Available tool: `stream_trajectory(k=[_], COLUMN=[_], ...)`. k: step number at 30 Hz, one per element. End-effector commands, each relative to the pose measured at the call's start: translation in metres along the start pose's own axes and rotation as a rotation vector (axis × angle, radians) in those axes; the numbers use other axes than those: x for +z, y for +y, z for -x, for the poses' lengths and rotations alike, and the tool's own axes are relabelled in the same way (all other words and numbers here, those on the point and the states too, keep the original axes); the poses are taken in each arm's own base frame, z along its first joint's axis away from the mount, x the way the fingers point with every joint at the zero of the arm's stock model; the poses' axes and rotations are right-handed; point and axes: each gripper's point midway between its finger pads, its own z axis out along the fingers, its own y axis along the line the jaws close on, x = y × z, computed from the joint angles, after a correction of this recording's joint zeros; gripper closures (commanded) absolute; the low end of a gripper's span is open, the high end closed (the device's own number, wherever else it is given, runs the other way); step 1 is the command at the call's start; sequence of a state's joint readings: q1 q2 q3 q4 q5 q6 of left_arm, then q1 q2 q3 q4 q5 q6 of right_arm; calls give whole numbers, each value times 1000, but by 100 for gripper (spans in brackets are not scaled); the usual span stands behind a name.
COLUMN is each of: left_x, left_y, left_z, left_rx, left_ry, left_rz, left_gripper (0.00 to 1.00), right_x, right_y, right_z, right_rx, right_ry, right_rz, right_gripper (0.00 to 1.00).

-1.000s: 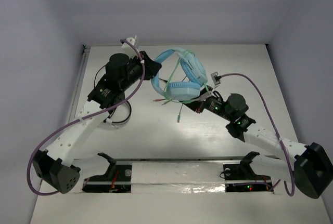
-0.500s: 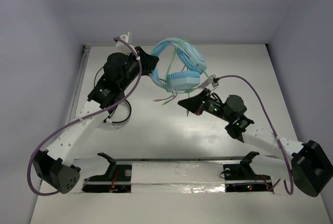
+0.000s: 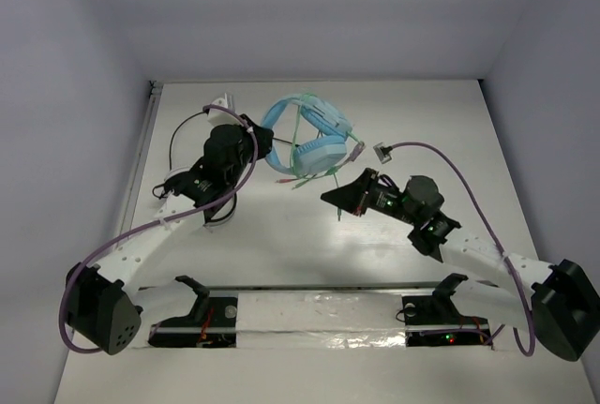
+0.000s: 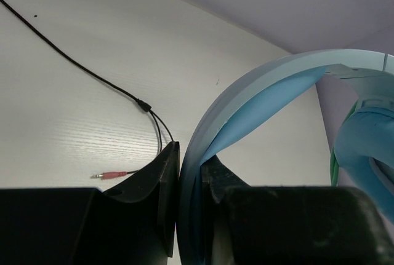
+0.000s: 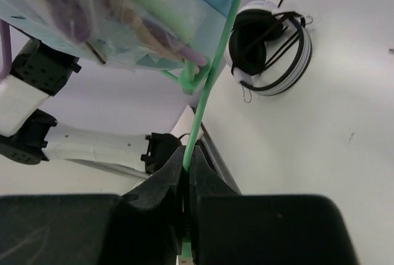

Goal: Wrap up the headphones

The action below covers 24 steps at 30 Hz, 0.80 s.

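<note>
White table [image 3: 281, 245] with black-and-white headphones [image 5: 255, 40], their black cable [image 4: 143, 105] and pink plug [image 4: 114, 174] on it

The headphones [image 3: 319, 154] hang between the claws: band within the left claw [image 4: 189, 166], cable [image 5: 213, 71] within the right claw [image 5: 186, 170], rising beyond it. On the table [image 3: 422, 113], behind the left claw: smaller headphones [image 5: 252, 50].

Left pincer [image 3: 265, 136] has moved down, carrying the headphones [image 3: 319, 153] along.
</note>
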<state>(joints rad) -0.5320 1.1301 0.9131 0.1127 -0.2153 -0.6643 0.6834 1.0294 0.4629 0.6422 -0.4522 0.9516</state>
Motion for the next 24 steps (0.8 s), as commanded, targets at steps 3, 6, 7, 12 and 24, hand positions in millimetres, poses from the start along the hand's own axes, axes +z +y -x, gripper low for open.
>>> stream_trajectory(k=[3, 6, 7, 12, 24], left_x=[-3, -1, 1, 0, 4], left_y=[-23, -16, -12, 11, 39], left_z=[69, 55, 52, 31, -24], left_rx=[-176, -148, -140, -102, -35], left_ry=[-294, -281, -278, -255, -153], left_rz=[-60, -33, -21, 44, 109], left_gripper=[100, 100, 100, 100, 100], right_x=[1, 4, 5, 1, -7], right_y=[38, 35, 36, 49, 13], right_z=[-21, -23, -22, -15, -6], right_rx=[20, 33, 33, 77, 112], right_ry=[172, 191, 192, 151, 19], right_rz=[126, 108, 112, 150, -35], right_gripper=[94, 91, 91, 90, 84])
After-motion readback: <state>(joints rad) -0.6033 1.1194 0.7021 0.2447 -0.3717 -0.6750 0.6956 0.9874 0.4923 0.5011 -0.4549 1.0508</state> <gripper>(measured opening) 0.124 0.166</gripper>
